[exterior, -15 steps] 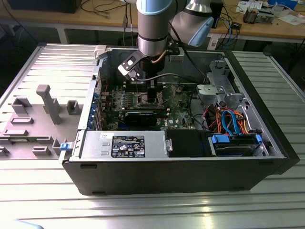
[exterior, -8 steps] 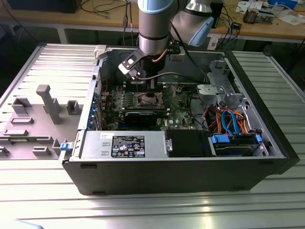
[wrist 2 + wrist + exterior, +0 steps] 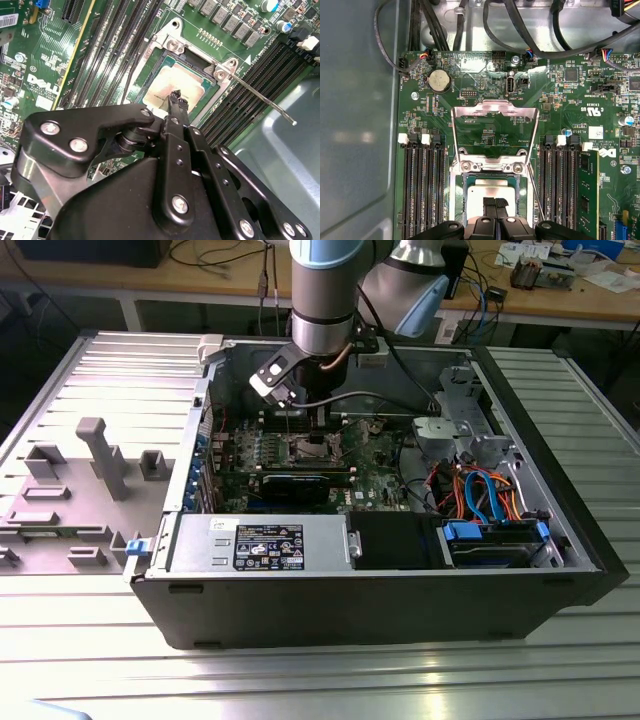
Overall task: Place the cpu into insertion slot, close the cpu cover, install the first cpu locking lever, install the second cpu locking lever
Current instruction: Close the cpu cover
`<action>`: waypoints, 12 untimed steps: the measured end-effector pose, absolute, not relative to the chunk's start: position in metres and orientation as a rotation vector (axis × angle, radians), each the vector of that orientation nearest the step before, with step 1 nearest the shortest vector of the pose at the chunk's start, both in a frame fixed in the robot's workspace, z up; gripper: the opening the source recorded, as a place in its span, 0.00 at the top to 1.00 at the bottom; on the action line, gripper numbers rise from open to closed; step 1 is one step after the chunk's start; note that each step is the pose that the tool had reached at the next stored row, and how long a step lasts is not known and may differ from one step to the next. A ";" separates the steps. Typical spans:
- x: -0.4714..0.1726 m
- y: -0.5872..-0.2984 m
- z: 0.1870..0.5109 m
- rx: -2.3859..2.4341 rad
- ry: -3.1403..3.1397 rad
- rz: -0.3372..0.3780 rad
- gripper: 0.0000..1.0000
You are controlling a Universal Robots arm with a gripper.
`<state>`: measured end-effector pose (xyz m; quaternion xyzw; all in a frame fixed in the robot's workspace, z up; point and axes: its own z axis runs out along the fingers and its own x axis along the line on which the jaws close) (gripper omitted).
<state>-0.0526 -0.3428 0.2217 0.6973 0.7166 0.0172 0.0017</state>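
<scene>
The cpu (image 3: 481,193) (image 3: 189,80), a flat square chip with a dull silver top, lies inside the insertion slot (image 3: 457,197) on the green board. The cpu cover (image 3: 495,106), a thin silver frame with a window, stands swung open away from the slot on its hinge. My gripper (image 3: 495,203) (image 3: 177,98) hangs just above the chip's middle, fingers pressed together and holding nothing. A thin locking lever (image 3: 262,100) (image 3: 536,192) sticks out free beside the slot. In the exterior view my gripper (image 3: 318,432) reaches down into the open computer case over the slot (image 3: 315,450).
Long black memory slots (image 3: 422,190) flank the socket on both sides, one with a green module (image 3: 587,192). A coin cell (image 3: 439,80) and cables (image 3: 520,30) lie beyond the cover. The case wall (image 3: 355,125), power supply (image 3: 260,543) and drive bay (image 3: 495,540) surround the board.
</scene>
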 end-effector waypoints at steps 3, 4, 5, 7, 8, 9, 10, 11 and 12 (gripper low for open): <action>-0.053 -0.343 0.222 2.187 2.249 0.054 0.89; -0.053 -0.343 0.222 2.187 2.250 0.054 0.89; -0.053 -0.343 0.222 2.187 2.250 0.054 0.89; -0.053 -0.343 0.224 2.187 2.250 0.054 0.89; -0.053 -0.343 0.225 2.187 2.250 0.054 0.89; -0.053 -0.343 0.226 2.187 2.250 0.054 0.89; -0.053 -0.343 0.228 2.187 2.250 0.054 0.89; -0.052 -0.343 0.230 2.187 2.250 0.054 0.89; -0.053 -0.343 0.232 2.187 2.250 0.054 0.89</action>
